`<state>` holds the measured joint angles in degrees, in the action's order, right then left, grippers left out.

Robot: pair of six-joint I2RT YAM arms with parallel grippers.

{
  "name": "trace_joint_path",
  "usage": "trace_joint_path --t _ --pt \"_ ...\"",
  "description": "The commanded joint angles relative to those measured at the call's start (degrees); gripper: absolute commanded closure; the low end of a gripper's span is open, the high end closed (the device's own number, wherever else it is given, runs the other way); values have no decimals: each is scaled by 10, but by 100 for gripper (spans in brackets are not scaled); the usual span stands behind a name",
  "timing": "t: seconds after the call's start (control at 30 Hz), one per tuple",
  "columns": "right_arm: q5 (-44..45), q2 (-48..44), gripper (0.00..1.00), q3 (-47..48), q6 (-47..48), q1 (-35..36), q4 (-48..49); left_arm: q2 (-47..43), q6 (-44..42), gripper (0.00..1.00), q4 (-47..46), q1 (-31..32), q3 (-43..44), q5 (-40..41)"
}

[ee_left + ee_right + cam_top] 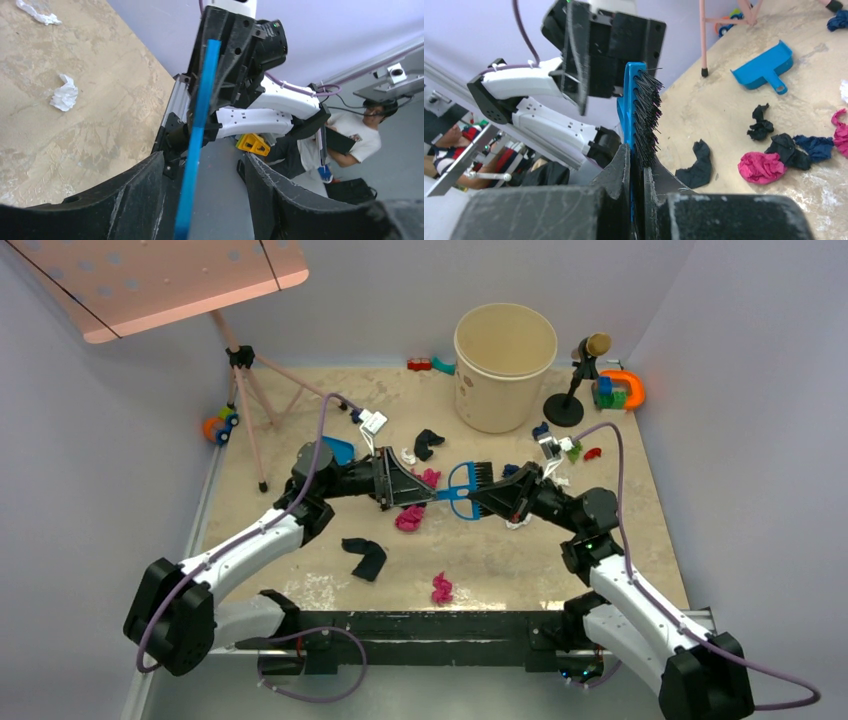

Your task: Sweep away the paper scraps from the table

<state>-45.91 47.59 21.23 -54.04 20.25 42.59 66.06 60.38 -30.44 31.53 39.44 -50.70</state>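
Blue plastic and black bristles of the brush (644, 115) are pinched between the fingers of the right gripper (636, 167), which is clamped on the brush head. The handle is seen running between the fingers of the left gripper (202, 160), which are spread well apart. Whether either finger touches the handle cannot be told, and the handle's lower end is cut off by the frame.

Both grippers are met tip to tip over the middle of the counter (520, 560). On the near side of them, bare counter lies open up to the black front edge, broken only by a black wad (365, 558) and a magenta wad (441, 588).

The paper scraps (410, 518) are scattered around the grippers. One magenta scrap lies just nearer than the left gripper, while pink, white and black ones lie just beyond it. Scraps beside the right gripper are partly hidden by it. Small red and green bits beyond it are too small to be identified.

Farther off, the dustpan (764, 67) is found beyond the left gripper. A beige bucket (505, 365) stands well beyond both grippers, and walls close the counter's far and side edges.
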Motion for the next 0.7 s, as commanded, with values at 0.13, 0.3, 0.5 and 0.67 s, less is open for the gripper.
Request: trace_joint_path --t 0.13,0.3,0.5,0.67 --pt "89 1 100 -27 -82 5 136 30 70 42 -186 1 -50 65" --pt "112 4 100 -22 -60 13 97 14 54 45 -170 1 -56 98" --pt "118 31 100 -16 -58 25 103 13 51 46 -168 1 -52 106" --pt "135 46 100 -15 -58 33 112 13 51 63 -170 1 -50 112"
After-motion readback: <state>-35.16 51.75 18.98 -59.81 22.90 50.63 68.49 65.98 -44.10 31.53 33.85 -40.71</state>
